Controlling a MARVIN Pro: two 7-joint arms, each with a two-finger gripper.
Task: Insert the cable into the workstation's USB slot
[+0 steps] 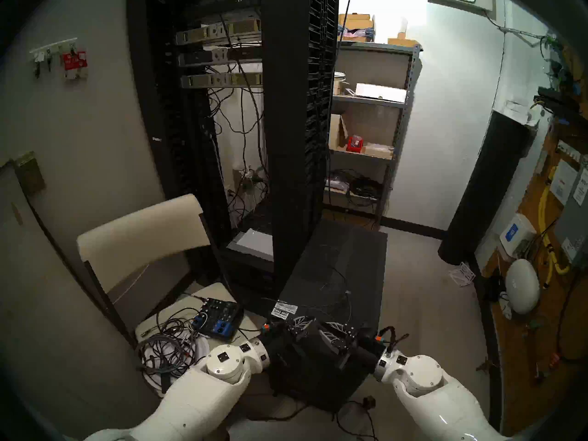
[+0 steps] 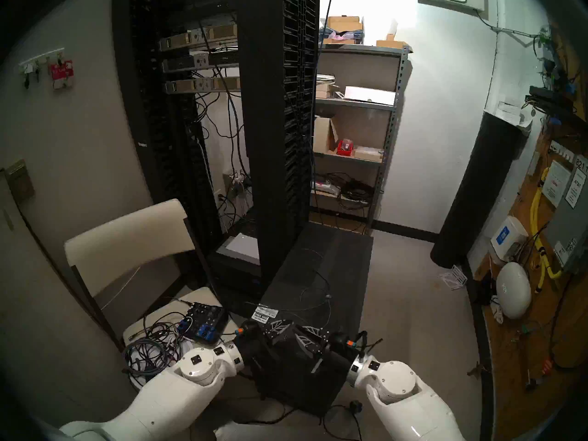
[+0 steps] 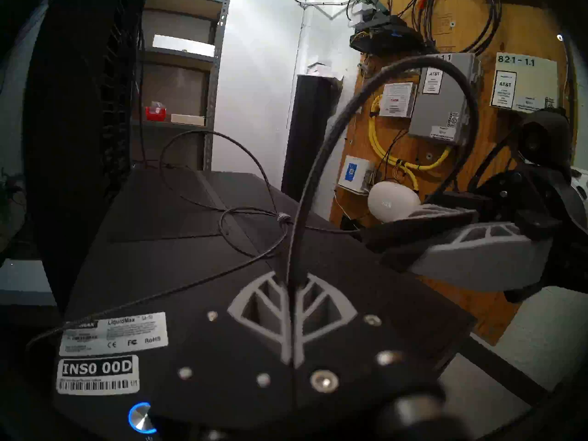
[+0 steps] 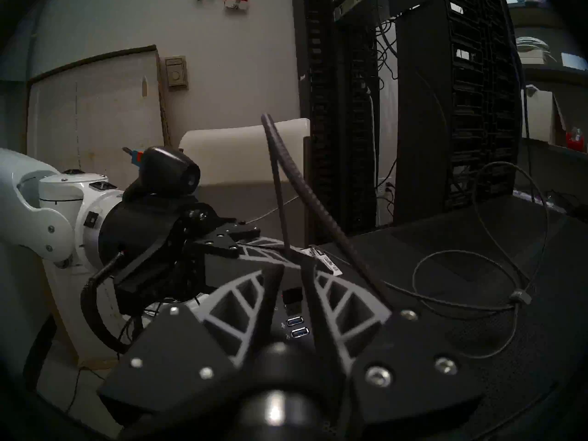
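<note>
The black workstation (image 1: 343, 265) stands upright, its blue-lit button (image 3: 141, 418) near me. My left gripper (image 3: 291, 279) is shut on the thin dark cable (image 3: 318, 163), which arches up and comes down past my right gripper (image 4: 292, 268). The rest of the cable lies in loops on the mesh top around a silver bead (image 4: 520, 298). The right jaws stand slightly apart around a small black plug (image 4: 292, 294) beside the red light (image 4: 282, 295), with a slit either side. Just below is the USB slot (image 4: 299, 332), empty, next to its twin (image 4: 294, 321).
The tall black server rack (image 1: 286, 144) stands right behind the workstation. A cream chair (image 1: 143, 233) on my left carries a blue mixer (image 1: 218, 319) and tangled cables (image 1: 168, 348). A metal shelf (image 1: 366, 128) is at the back, and a power cord (image 1: 369, 402) lies on the floor.
</note>
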